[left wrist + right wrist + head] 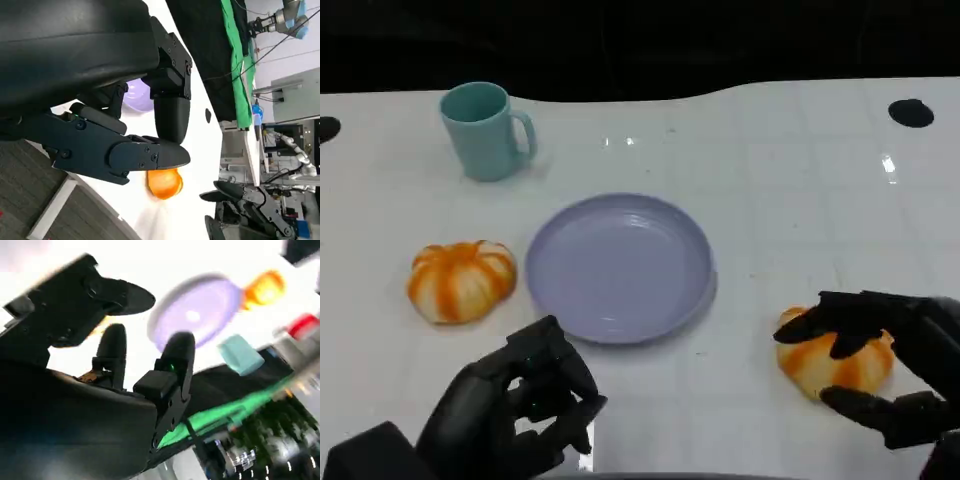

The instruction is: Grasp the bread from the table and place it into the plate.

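Under right hand (pixel 885 365): round orange-and-white striped bread (pixel 835 365).

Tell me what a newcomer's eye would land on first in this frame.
First, the right hand at the table's near right, its fingers open over an orange-striped bread roll. Next, the lavender plate in the middle, holding nothing, with a second bread roll to its left and a teal mug behind. The left hand hangs curled at the near left, holding nothing.
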Available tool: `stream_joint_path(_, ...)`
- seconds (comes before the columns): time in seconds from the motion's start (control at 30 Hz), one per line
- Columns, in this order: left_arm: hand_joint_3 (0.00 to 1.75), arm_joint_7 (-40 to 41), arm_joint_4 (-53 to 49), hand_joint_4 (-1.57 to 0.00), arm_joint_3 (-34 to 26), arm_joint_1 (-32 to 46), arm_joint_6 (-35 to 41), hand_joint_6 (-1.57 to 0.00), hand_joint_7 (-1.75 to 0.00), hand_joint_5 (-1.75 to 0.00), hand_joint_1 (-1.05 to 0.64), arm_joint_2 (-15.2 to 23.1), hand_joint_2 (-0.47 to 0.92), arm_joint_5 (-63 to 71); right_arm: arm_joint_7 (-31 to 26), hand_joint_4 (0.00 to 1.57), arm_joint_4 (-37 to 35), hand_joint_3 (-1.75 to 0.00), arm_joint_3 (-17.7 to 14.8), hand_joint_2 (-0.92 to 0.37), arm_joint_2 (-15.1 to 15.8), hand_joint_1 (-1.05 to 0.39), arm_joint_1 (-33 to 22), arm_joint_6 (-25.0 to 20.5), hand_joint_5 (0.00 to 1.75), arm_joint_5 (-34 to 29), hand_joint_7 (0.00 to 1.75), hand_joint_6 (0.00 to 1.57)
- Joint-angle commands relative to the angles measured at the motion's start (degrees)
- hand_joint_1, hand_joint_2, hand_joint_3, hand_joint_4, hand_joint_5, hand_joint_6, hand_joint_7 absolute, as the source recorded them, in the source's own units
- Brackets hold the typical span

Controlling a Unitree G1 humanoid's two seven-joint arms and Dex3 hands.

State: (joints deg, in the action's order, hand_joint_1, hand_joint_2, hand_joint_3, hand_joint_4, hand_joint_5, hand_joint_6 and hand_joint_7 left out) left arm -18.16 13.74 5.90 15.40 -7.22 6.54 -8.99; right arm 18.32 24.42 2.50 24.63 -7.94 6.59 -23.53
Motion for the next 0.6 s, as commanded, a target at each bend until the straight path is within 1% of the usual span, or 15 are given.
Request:
stream_joint_path(0.03,0.38,-0.2,0.1,-0.7,-0.4,0.1,0.1,-0.49,-1.75,-1.75,-0.54,0.8,0.92,0.1,4.0,0.28,4.9,-0.05,-0.6,-0.8,4.4,-0.32,0.5,-3.2,0.55,-4.3,0.08,0.49)
stream_joint_path(0.13,0.38,-0.1,-0.1,-0.7,-0.2,0.0,0.0,-0.49,-1.75,-1.75,-0.55,0.8,0.92,0.5,6.4,0.2,7.1,-0.02,-0.2,-0.8,6.1,-0.35,0.8,-5.2,0.46,-6.9,0.04,0.45)
stream_joint_path(0.3,0.38,0.1,0.0,-0.7,0.2,-0.1,0.3,-0.48,-1.75,-1.75,-0.55,0.5,0.92,0.6,7.6,0.17,8.1,0.0,1.6,-0.77,6.3,-0.36,2.0,-7.5,0.43,-12.9,0.02,0.42)
stream_joint_path(0.47,0.38,0.1,-0.1,-0.7,0.6,0.1,-0.2,-0.48,-1.75,-1.75,-0.56,0.2,0.92,0.7,7.1,0.15,5.5,0.0,4.4,-0.78,5.8,-0.4,4.0,-8.7,0.43,-19.2,0.0,0.4)
stream_joint_path(0.6,0.38,0.0,0.0,-0.71,0.7,0.2,-0.5,-0.48,-1.75,-1.75,-0.56,0.1,0.92,0.7,5.2,0.16,1.5,0.0,6.6,-0.77,4.8,-0.43,5.9,-9.1,0.43,-23.4,0.0,0.41)
